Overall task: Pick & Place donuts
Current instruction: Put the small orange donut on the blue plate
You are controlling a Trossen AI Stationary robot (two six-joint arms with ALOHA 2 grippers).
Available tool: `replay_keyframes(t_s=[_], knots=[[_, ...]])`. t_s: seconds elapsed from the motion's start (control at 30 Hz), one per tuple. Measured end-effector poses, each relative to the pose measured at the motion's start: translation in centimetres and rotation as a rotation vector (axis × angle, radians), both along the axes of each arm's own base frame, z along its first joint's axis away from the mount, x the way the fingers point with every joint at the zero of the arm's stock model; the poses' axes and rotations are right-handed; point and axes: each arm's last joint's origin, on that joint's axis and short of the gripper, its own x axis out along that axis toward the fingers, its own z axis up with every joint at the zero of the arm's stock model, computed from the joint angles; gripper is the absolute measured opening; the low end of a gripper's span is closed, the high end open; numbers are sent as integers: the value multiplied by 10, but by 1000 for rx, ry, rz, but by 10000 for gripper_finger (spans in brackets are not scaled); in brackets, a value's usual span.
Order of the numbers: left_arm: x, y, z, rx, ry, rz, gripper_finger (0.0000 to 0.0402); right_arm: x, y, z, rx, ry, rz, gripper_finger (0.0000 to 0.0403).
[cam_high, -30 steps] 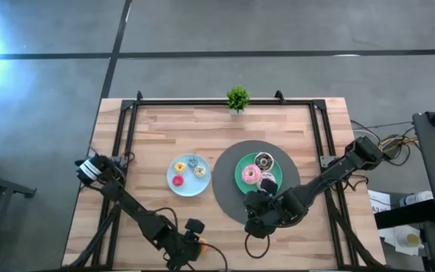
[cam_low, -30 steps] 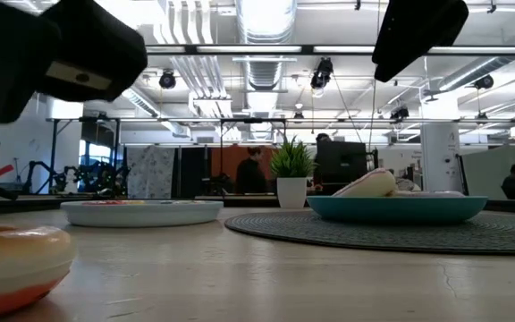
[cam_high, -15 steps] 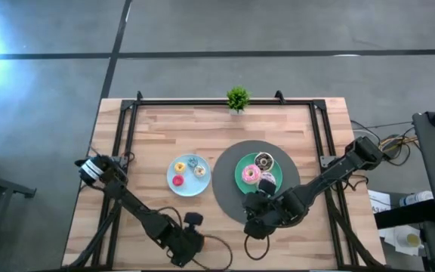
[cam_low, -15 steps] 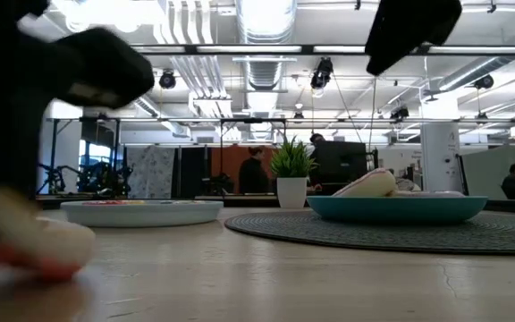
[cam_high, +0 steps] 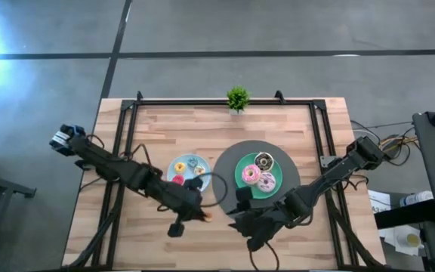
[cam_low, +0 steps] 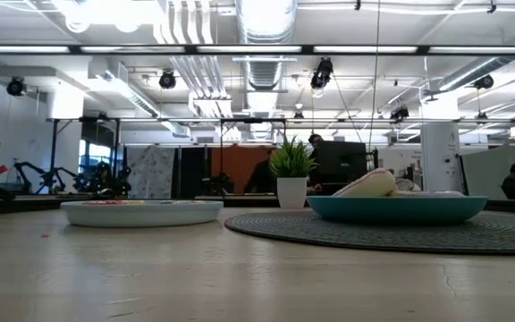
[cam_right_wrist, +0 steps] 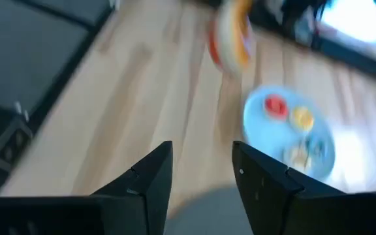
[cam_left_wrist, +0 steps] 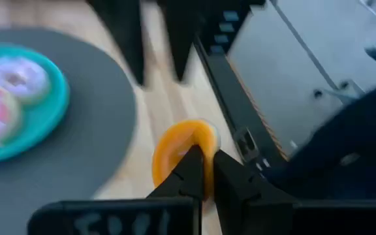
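My left gripper (cam_high: 195,214) hangs over the table in front of the light-blue plate (cam_high: 188,187) and is shut on an orange donut (cam_left_wrist: 178,147). That plate carries four small donuts (cam_high: 180,168). The green plate (cam_high: 242,164) on the round grey mat (cam_high: 225,189) holds a chocolate, a pink (cam_high: 251,175) and a lilac donut. My right gripper (cam_high: 235,219) stands open just right of the orange donut (cam_high: 204,217), at the mat's near edge, with nothing between its fingers (cam_right_wrist: 150,175). The low view shows neither gripper. My left gripper pinches the orange donut's ring (cam_left_wrist: 189,151) between its two nearly closed fingers (cam_left_wrist: 191,171). The fingertips cover the exact spot of contact. The donut stands on edge beyond the fingertips, lifted clear of the table (cam_right_wrist: 230,32).
A small potted plant (cam_high: 237,97) stands at the middle of the far edge. Black frame rails (cam_high: 125,128) run along the table's left, right and far sides. Bare wood lies left of the light-blue plate and along the near edge.
My left gripper has shut on the orange donut, which lay on the table by the near edge. It has lifted the donut clear and carried it up and toward the far edge, near the plates. My right gripper has shifted a little toward the table's left.
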Motion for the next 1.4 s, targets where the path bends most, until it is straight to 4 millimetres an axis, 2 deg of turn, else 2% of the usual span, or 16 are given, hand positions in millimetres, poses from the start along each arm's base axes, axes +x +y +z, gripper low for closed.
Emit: replay_keyframes(t_s=[0.2,0.3,0.43,0.67,0.9,1.13,1.4], knots=[[4,7,9,0,-87,38,0,9,-6,10,10,-97,-68,191],[6,7,8,-3,-84,33,0,10,-10,10,-31,-119,-129,218],[9,7,4,2,-75,44,0,11,-12,10,0,-121,-170,245],[19,14,-1,15,-81,77,0,14,-16,10,47,-120,-202,255],[29,22,-10,29,-61,104,0,19,-25,9,130,-92,-211,205],[29,29,-12,62,-34,124,0,19,-28,7,117,-66,-213,133],[30,33,-11,58,-36,135,0,21,-35,5,107,-47,-229,78]])
